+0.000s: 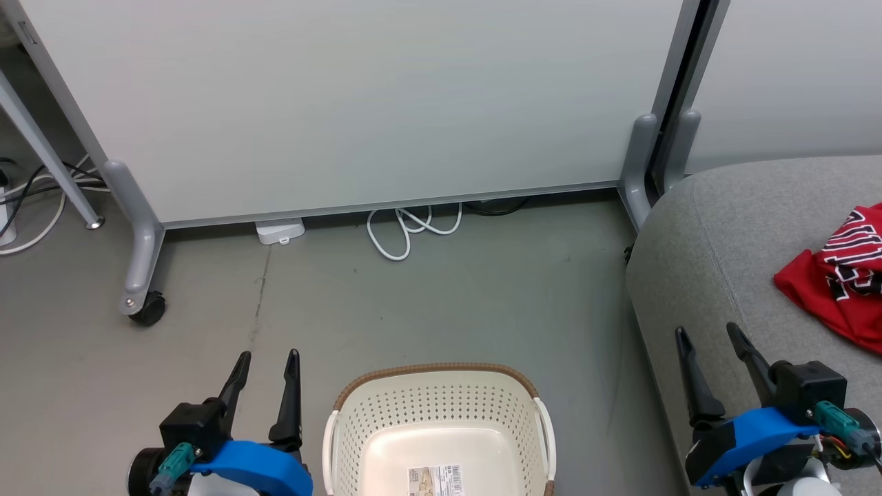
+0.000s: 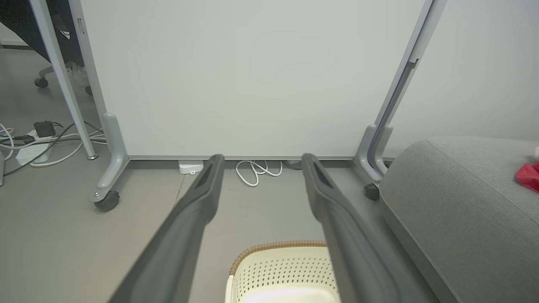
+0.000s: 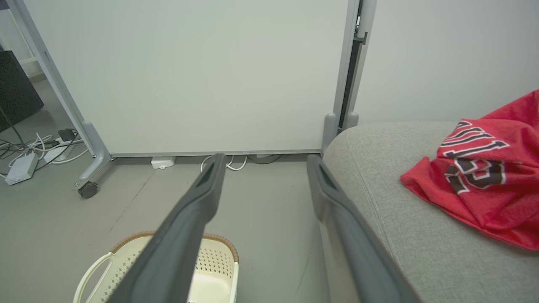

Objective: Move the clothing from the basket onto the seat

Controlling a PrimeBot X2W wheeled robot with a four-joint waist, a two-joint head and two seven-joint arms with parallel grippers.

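Left pincer (image 1: 269, 354) and right pincer (image 1: 706, 328) both spread, holding nothing; basket (image 1: 434, 367) bottom we see carries just a label (image 1: 434, 480), red jersey (image 1: 837, 275) lies on seat (image 1: 703, 262); we judge task essentially done

The grey floor (image 1: 448, 310) fills the middle and lower left of the head view. On it, at the bottom centre, stands the cream perforated basket (image 1: 435, 368) with its brown rim. Along the top edge of the floor a white partition rests on grey legs, the left one ending in a black castor (image 1: 148, 308). Just beneath the panel lie a small white box (image 1: 280, 231) and a looped white cable (image 1: 406, 238); more cables (image 1: 34, 200) trail at the left edge. At the right of the frame sits the light-grey seat (image 1: 703, 262), and on it, at the right edge, lies a crumpled red jersey (image 1: 827, 289) with black-white lettering.
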